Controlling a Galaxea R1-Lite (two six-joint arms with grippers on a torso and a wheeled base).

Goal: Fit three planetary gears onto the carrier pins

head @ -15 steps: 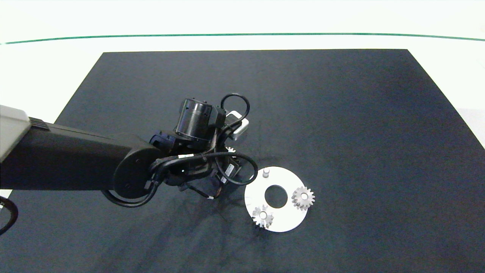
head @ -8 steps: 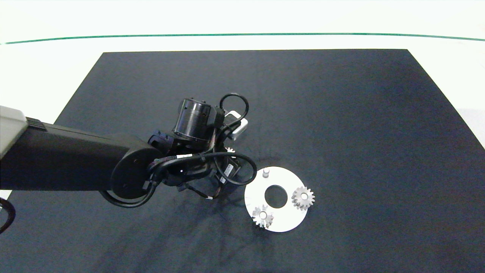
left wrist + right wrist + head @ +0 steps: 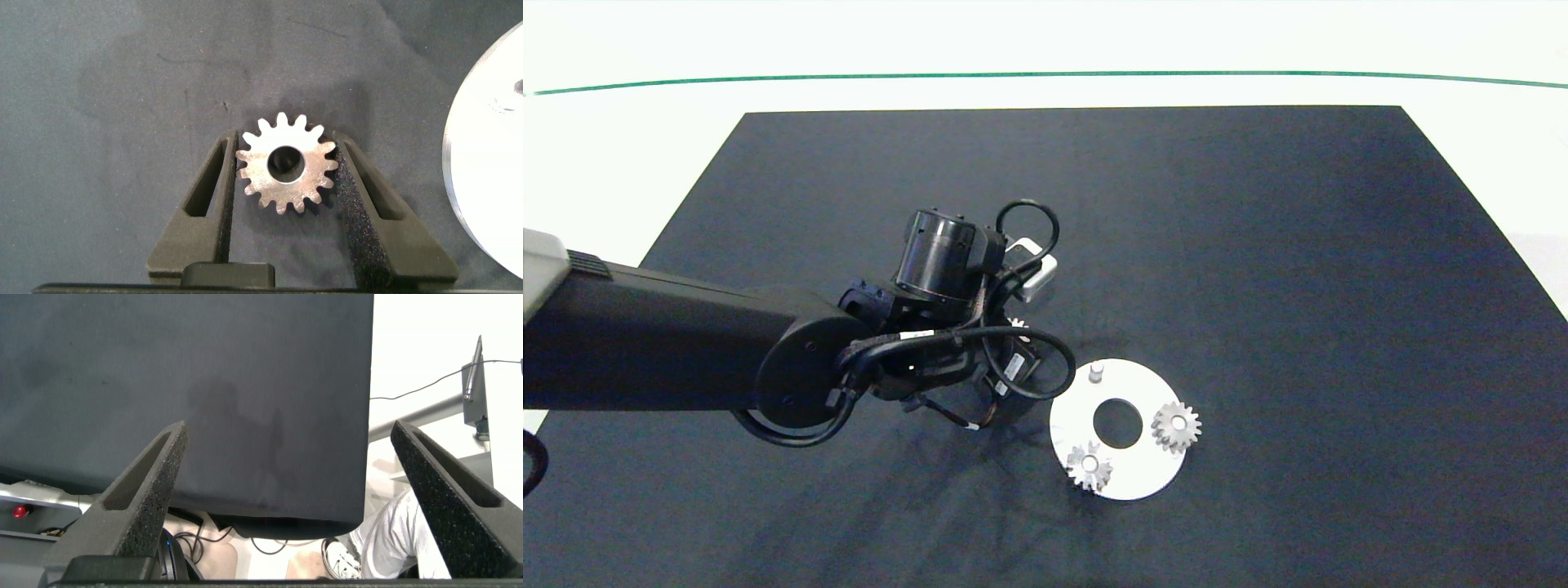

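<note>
Left arm has edged slightly leftward.

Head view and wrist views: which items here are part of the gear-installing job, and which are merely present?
Part of the job:
- third gear, between the left gripper fingers
- two seated gears
- bare carrier pin
- white disc

Merely present:
- dark mat
- right gripper, open, off the mat's edge
- a person's shoe
</note>
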